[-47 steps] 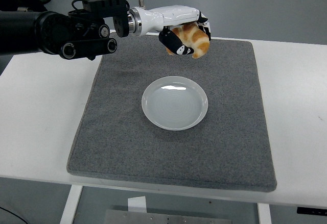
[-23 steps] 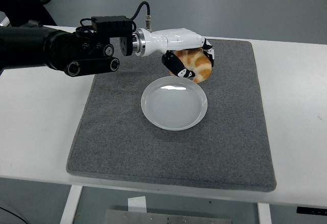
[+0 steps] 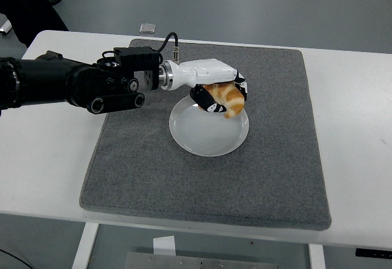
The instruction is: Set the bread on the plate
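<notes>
Gripping the bread [image 3: 228, 97], the robot's left hand [image 3: 214, 91] is hovering over the far part of the white plate [image 3: 205, 137], its white-shelled palm turned down and its black fingers [image 3: 208, 105] curling around the golden, croissant-like piece from both sides. One end of the bread is poking out below the hand and pointing down toward the plate's far right rim, very near the surface; whether it is touching cannot be told from this angle. Behind the hand, the black forearm [image 3: 67, 85] is reaching in from the left edge, crossing the white table [image 3: 43, 152] and the left side of the grey mat [image 3: 208, 183], with a cable looping up from the wrist. The plate is sitting near the middle of the mat, and its near half is showing bare. A small grey square object [image 3: 147, 27] is lying on the floor beyond the table's far edge. The right hand is not showing anywhere.

As a judgement, the task is looking well advanced: the bread is being held right over the plate, so the carrying part seems done. What is left is lowering it the last bit, opening the fingers to let it rest in the dish, and pulling the hand clear without dragging the bread off the rim.
</notes>
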